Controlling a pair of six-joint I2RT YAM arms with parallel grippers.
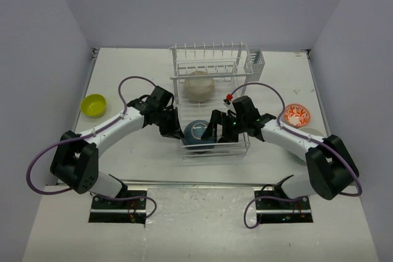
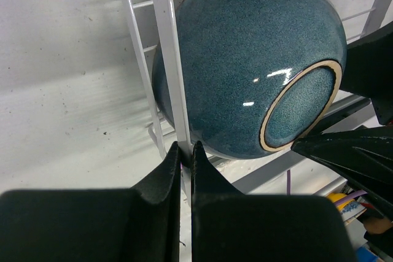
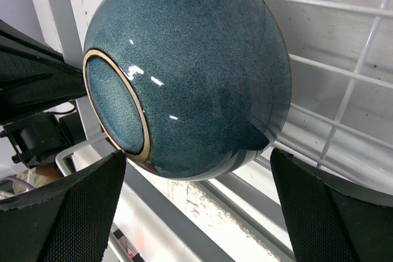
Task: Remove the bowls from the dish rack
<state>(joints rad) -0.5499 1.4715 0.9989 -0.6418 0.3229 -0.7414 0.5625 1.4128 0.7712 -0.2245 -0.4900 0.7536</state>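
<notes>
Beside the blue bowl, left tool reaches in pressed together, right tool spread flanking it.

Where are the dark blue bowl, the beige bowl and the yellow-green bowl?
dark blue bowl (image 3: 202, 59): right wrist view, glazed outer wall.
beige bowl (image 1: 199, 86): top external view, rounded outer side.
yellow-green bowl (image 1: 94, 105): top external view, middle of its inside.
</notes>
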